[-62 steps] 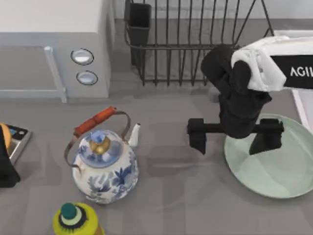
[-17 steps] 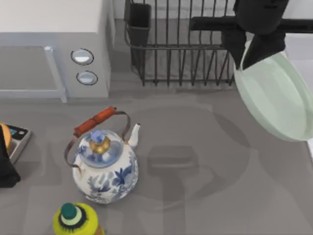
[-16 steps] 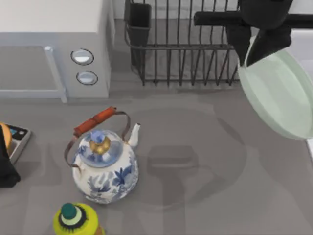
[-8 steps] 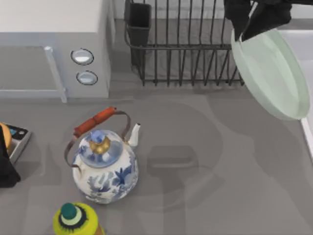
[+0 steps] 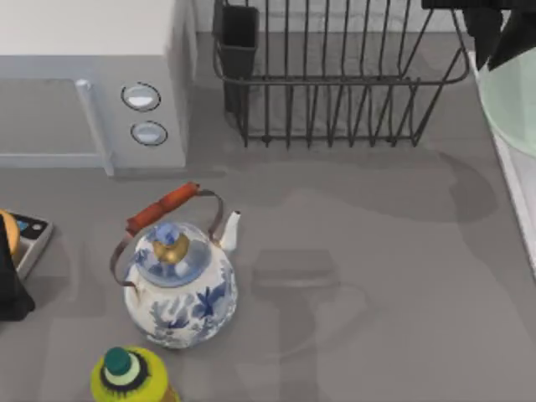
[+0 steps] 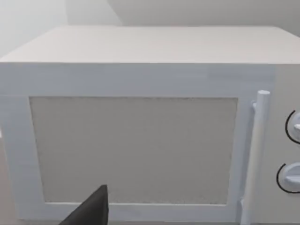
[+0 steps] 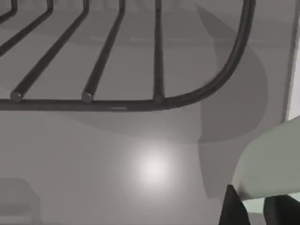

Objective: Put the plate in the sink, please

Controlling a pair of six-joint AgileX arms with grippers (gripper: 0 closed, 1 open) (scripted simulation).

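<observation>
Our right gripper (image 5: 496, 38) sits at the top view's upper right corner, just past the rack's (image 5: 335, 75) right end, fingers (image 7: 233, 208) clenched on the plate's (image 5: 512, 100) rim. Plate hangs off the table (image 5: 368, 276), over the sink's (image 5: 512, 188) pale rim at the right edge. Left gripper (image 6: 91, 211) parked facing the microwave (image 6: 140, 126); grip state unclear.

Plate (image 5: 512, 105) is off the counter (image 5: 368, 276) now, lifted and carried from the near right area up toward the far right corner, partly cut off at the right edge. Right gripper (image 5: 494, 33) moves with it from mid-right to the far right corner, past the dish rack (image 5: 335, 75), jaws clamped on the plate rim.
</observation>
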